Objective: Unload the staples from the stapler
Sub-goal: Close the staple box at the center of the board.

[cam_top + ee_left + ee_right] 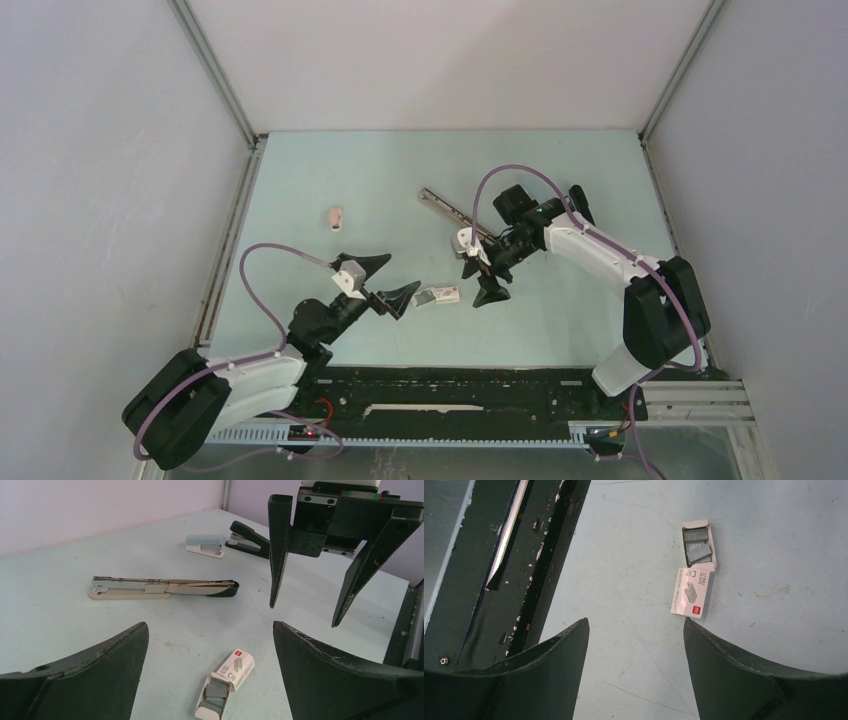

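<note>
A long stapler (165, 586) with a beige base and a black top lies swung open flat on the table, its metal rail (440, 203) bare. Grey strips of staples (216, 690) lie in a small open white box (237, 667); the right wrist view shows the staples (697, 547) too. My left gripper (210, 625) is open over the table with the box just in front of it and holds nothing. My right gripper (636, 622) is also open and empty; it hangs beside the box (691, 592), to the right of it.
A small pink stapler (336, 216) sits at the back left. A light blue stapler (205, 545) and a black stapler (247, 535) lie beyond the open one. The black base rail (499, 570) runs along the table's near edge.
</note>
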Tool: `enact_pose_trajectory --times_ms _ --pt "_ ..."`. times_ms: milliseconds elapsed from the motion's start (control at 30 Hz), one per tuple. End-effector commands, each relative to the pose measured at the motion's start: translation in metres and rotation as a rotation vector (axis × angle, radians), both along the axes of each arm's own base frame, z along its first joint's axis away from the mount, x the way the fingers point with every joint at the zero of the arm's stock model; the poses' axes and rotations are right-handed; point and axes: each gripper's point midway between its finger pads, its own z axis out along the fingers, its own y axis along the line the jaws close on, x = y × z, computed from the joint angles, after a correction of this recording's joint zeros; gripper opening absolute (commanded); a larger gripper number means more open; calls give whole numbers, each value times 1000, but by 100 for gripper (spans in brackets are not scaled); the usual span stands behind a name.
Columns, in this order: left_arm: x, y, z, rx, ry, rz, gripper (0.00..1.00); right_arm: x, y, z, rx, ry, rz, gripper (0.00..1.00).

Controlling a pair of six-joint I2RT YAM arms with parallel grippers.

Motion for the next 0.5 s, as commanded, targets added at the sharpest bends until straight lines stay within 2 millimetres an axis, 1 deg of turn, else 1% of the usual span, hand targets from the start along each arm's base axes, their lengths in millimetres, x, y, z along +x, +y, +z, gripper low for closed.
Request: enact_pose_trajectory --times_ms 0,167,267,367,467 --pt "-17 11 -48 77 81 -9 100 -5 3 1 19 1 33 78" --pt "-14 4 -59 121 111 -30 99 -4 0 -1 9 0 34 78" --pt "-12 -5 -63 157 103 -63 97 -1 -3 -1 6 -5 25 78" --pt "-7 -11 -71 196 108 -74 96 2 -6 1 16 0 9 78" --pt "1 -19 -71 222 100 -77 96 5 -10 4 25 1 -7 78"
